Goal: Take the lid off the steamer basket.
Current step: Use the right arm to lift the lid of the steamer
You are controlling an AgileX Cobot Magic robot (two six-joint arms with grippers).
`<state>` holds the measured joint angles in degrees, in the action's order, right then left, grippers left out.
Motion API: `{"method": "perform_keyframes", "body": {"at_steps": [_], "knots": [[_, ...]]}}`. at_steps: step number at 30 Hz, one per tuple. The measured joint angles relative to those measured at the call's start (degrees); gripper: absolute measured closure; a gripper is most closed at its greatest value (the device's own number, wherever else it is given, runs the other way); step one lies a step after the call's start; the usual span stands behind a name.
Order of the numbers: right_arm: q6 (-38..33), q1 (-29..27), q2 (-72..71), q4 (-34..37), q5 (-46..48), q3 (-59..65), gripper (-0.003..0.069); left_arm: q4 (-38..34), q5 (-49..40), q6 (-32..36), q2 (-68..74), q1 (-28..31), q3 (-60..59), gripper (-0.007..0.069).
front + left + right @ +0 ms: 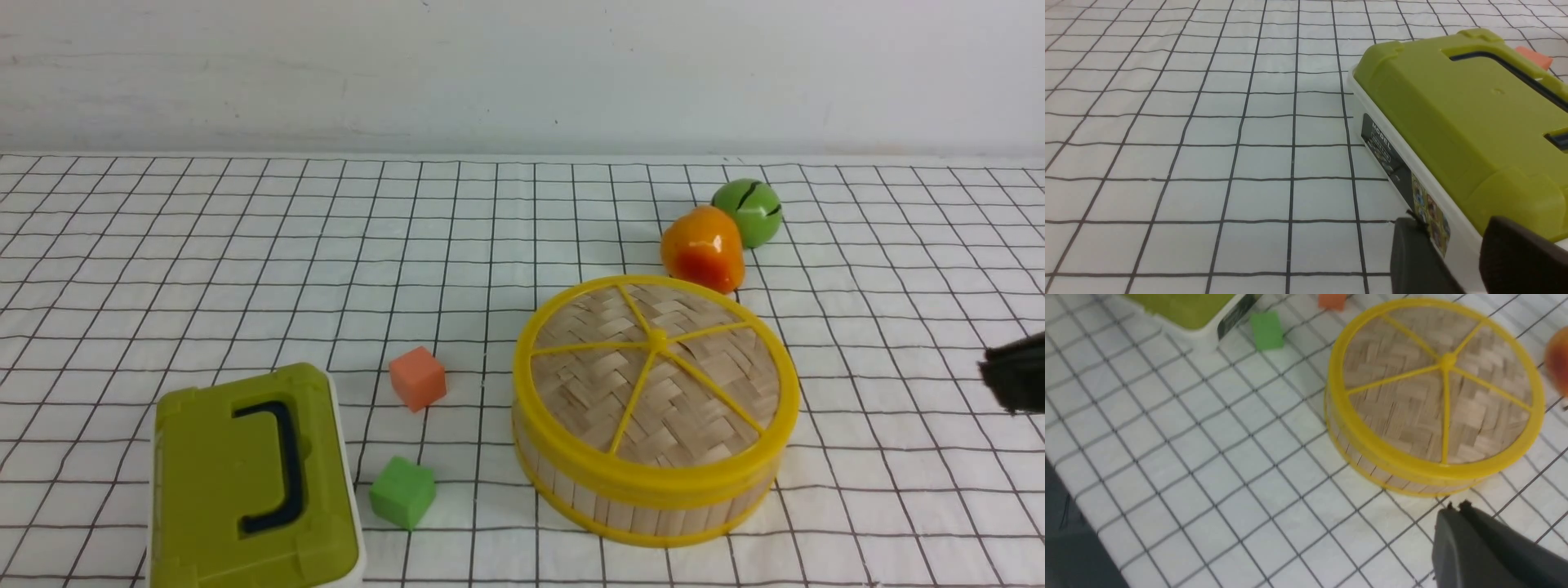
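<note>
The lid [657, 371], woven tan bamboo with a yellow rim and spokes, sits closed on the steamer basket [653, 506] at the front right of the table. Both also show in the right wrist view: the lid [1437, 388] on the basket [1372, 467]. My right gripper [1455, 507] is shut and empty, hovering a short way from the basket's side; its dark tip shows at the right edge of the front view [1015, 371]. My left gripper [1447, 232] is open and empty, its fingers apart beside the box, far from the basket.
An olive-green and white box [253, 482] stands at the front left. An orange cube [417, 377] and a green cube [402, 492] lie between box and basket. An orange toy fruit [704, 249] and a green ball [748, 212] sit behind the basket.
</note>
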<state>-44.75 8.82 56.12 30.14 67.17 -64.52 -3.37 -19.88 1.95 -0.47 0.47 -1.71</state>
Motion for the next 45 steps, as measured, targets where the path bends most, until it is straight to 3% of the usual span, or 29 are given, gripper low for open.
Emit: {"method": "perform_keyframes", "body": {"at_steps": [9,13,16,18,19,22,26,33,38,39,41,45], "knots": [[23.33,14.11,21.75,-18.62,3.86,-14.43,0.0650,0.00,0.00,0.00,0.00,0.00,0.00,0.0386],[25.09,16.26,28.63,-19.99,3.86,-19.01,0.0596,0.00,0.00,0.00,0.00,0.00,0.00,0.0386],[25.84,16.93,35.00,-20.05,3.55,-23.97,0.0499,0.00,0.00,0.00,0.00,0.00,0.00,0.0386],[26.10,16.93,39.52,-20.29,2.21,-27.34,0.0396,0.00,0.00,0.00,0.00,0.00,0.00,0.0386],[26.10,16.93,39.87,-20.29,2.21,-27.60,0.0396,0.00,0.00,0.00,0.00,0.00,0.00,0.0386],[26.20,16.93,45.20,-21.06,-0.43,-30.78,0.0288,0.00,0.00,0.00,0.00,0.00,0.00,0.0386],[27.46,16.93,50.25,-21.19,-3.31,-32.78,0.0240,0.00,0.00,0.00,0.00,0.00,0.00,0.0386],[31.47,16.93,54.74,-21.86,-7.50,-33.23,0.0253,0.00,0.00,0.00,0.00,0.00,0.00,0.0386],[33.44,16.93,56.49,-23.56,-8.07,-33.28,0.0376,0.00,0.00,0.00,0.00,0.00,0.00,0.0386],[33.73,16.93,56.54,-23.49,-7.72,-33.28,0.0468,0.00,0.00,0.00,0.00,0.00,0.00,0.0386],[33.78,16.99,56.54,-23.49,-7.43,-33.47,0.0555,0.00,0.00,0.00,0.00,0.00,0.00,0.0386],[33.78,17.04,56.47,-23.54,-5.29,-34.78,0.0557,0.00,0.00,0.00,0.00,0.00,0.00,0.0386]]}}
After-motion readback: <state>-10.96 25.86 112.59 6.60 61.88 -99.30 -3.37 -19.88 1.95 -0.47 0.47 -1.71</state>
